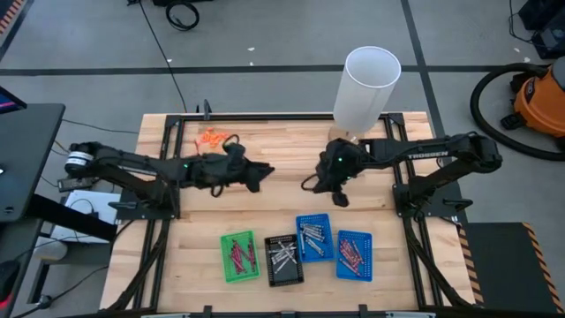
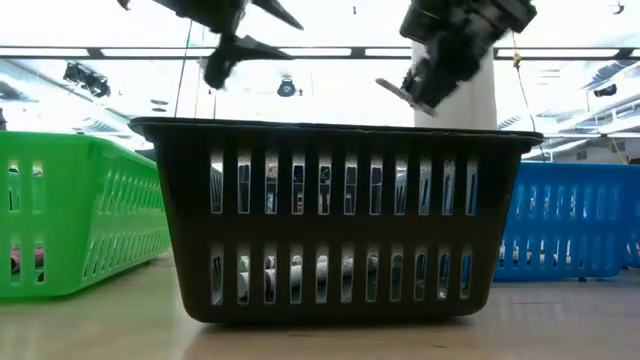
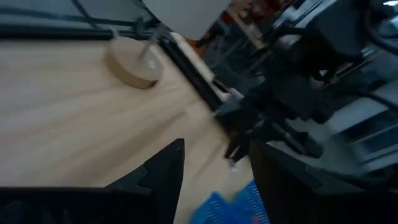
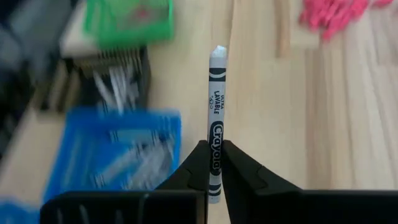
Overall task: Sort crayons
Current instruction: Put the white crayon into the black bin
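Clamped in the right hand point(image 4: 213, 163), a silvery crayon point(image 4: 215, 118) points lengthwise straight beyond its fingertips.

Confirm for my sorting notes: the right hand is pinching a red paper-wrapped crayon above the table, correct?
Not red. The right wrist view shows the right hand shut on a silvery grey paper-wrapped crayon, held above the wooden table.

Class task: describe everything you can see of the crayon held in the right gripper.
The crayon is a thin silvery-grey stick in a paper wrapper with dark bands and printed lettering, its pale tip pointing away from the right gripper. The jaws are shut on its lower part; the rest sticks straight out over the wooden table, touching nothing else.
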Robot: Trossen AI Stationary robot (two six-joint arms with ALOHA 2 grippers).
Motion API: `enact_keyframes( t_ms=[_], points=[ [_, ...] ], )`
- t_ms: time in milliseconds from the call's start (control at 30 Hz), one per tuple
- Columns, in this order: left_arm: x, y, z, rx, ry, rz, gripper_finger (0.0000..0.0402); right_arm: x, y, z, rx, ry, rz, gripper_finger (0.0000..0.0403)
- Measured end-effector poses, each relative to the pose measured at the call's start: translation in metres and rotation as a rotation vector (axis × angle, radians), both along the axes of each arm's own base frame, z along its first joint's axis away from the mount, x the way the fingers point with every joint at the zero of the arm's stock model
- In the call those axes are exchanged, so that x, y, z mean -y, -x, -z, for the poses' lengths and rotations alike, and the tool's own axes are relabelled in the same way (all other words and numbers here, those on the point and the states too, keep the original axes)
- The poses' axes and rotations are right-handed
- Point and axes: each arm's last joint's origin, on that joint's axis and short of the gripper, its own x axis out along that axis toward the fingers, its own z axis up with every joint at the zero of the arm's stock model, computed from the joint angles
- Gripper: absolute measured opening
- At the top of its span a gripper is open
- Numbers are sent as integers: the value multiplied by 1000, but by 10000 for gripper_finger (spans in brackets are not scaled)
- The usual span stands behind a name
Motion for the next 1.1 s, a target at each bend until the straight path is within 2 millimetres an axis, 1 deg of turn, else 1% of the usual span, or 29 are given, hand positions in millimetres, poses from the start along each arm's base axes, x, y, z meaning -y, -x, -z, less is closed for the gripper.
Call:
enact_keyframes(
  t_ms=[67, 167, 233, 367, 500, 600, 700, 867, 1100],
  points=[
    [6, -9, 7, 44, 27, 17, 192, 0, -8, -4, 61, -69, 58, 34],
    [15, -22, 10, 19, 5, 50, 192, 1, -20, -6, 119, -183, 147, 34],
    [17, -32, 6, 6, -49, 70, 192, 2, -25, -6, 141, -232, 199, 34],
    [17, -43, -2, -56, -160, 95, 192, 3, -33, -8, 182, -305, 285, 34],
    [17, -44, -6, -111, -226, 133, 192, 4, -34, -13, 220, -333, 345, 34],
    [17, -41, -4, -152, -257, 149, 192, 2, -32, -19, 253, -324, 335, 34],
    [17, -41, -5, -149, -265, 155, 192, -3, -31, -21, 260, -316, 321, 34],
    [18, -42, -6, -135, -266, 154, 192, -8, -32, -23, 291, -267, 348, 34],
    [18, -43, -8, -112, -261, 152, 192, -14, -37, -32, 412, -229, 376, 34]
  ],
)
